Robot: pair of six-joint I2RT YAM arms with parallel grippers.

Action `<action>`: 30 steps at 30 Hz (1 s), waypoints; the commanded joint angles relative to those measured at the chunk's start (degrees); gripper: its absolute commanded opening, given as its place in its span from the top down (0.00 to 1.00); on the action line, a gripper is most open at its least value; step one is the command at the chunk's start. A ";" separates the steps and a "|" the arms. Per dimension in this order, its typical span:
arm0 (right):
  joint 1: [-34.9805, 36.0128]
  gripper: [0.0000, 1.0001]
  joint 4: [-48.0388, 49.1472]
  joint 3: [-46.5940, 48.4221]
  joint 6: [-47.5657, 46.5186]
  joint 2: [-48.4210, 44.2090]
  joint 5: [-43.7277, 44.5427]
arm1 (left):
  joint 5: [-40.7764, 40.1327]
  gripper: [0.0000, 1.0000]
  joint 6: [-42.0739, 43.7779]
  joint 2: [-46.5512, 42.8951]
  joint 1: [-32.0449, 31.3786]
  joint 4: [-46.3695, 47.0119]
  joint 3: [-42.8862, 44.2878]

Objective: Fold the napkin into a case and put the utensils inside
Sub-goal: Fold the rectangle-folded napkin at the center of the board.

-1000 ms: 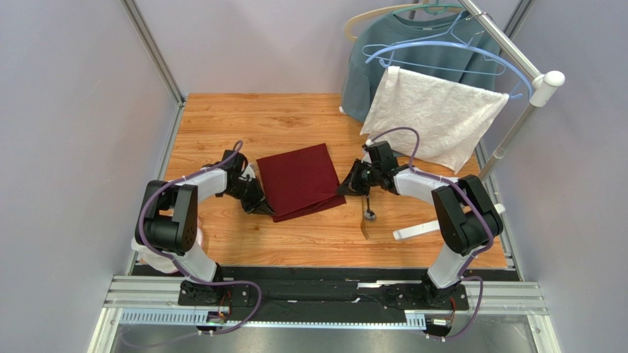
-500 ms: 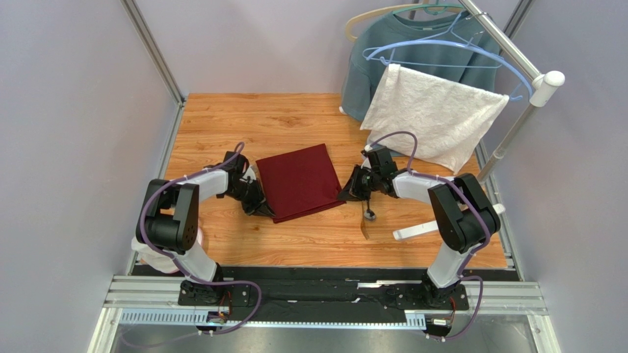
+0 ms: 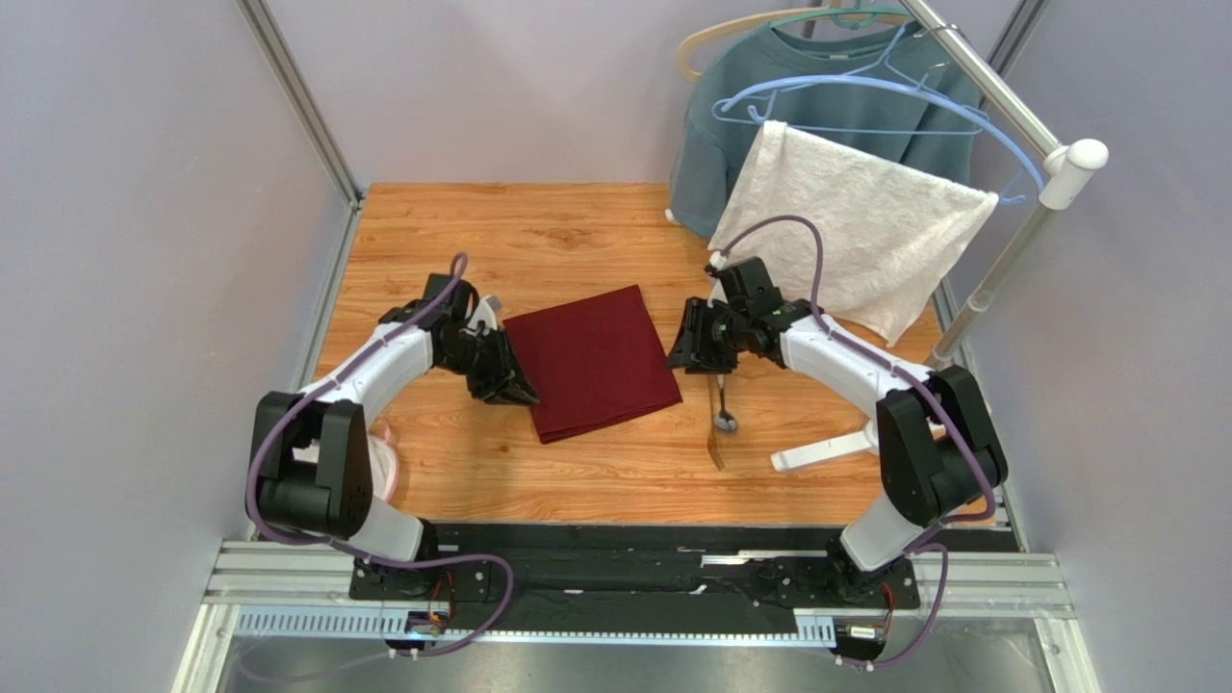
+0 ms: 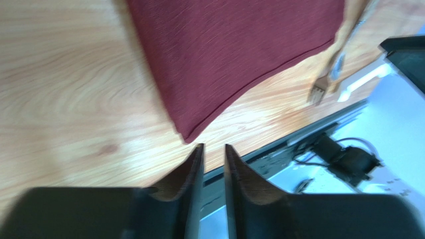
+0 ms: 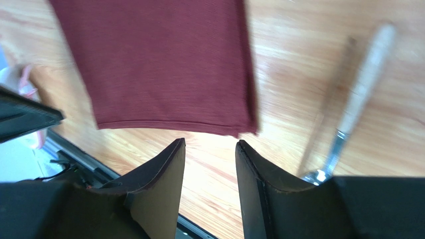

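- The wooden table (image 3: 579, 231) was seen bounded by grey walls on the left and far sides. A metal rail ran along its near edge, and bare wood was left open far of and near of the cloth.
- A grey-blue sweatshirt (image 3: 745, 123) and a white towel (image 3: 853, 231) were hung on a rack at the far right corner, with the towel's lower edge over the table's right margin.
- The napkin (image 3: 600, 361) was laid flat at the table's middle as a folded maroon rectangle, turned slightly askew. It was plain and smooth, with a stitched hem along its near edge. Nothing was seen lying on it.
- The left gripper (image 4: 213, 149) was held just off the napkin's near left corner. Its jaws were parted by a narrow gap, with nothing between them.
- The right gripper (image 5: 210, 144) was held at the napkin's right edge. Its jaws were spread wider and were likewise empty.
- The utensils were left on bare wood just right of the napkin, outside it. The silver spoon (image 3: 722, 407) was laid with its bowl toward the near edge, and the golden-brown fork (image 3: 716, 454) lay just left of the spoon.
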 commanded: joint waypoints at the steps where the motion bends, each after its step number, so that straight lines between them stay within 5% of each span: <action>1: 2.99 0.56 1.52 4.41 -1.43 2.95 -3.20 | 4.70 0.81 -3.03 4.14 -2.88 5.00 1.41; 5: 3.09 0.64 3.90 5.65 -0.72 7.87 -5.40 | 3.04 0.98 -2.95 9.68 -4.83 5.36 1.85; 13: 1.07 0.79 9.44 -4.46 -0.63 10.08 -3.30 | -4.96 1.00 -0.40 12.41 -4.92 2.91 -1.67; 16: 1.33 0.79 8.13 -2.55 -1.51 8.33 -2.94 | -3.66 0.98 1.79 11.98 -4.92 0.97 0.96; 22: 1.60 0.73 5.04 4.23 -1.96 5.51 -4.25 | 2.24 0.78 2.77 4.86 -4.30 -1.75 8.43; 30: 2.65 0.61 12.25 12.22 3.57 15.77 -12.52 | 0.14 0.93 0.04 18.02 3.51 2.46 21.07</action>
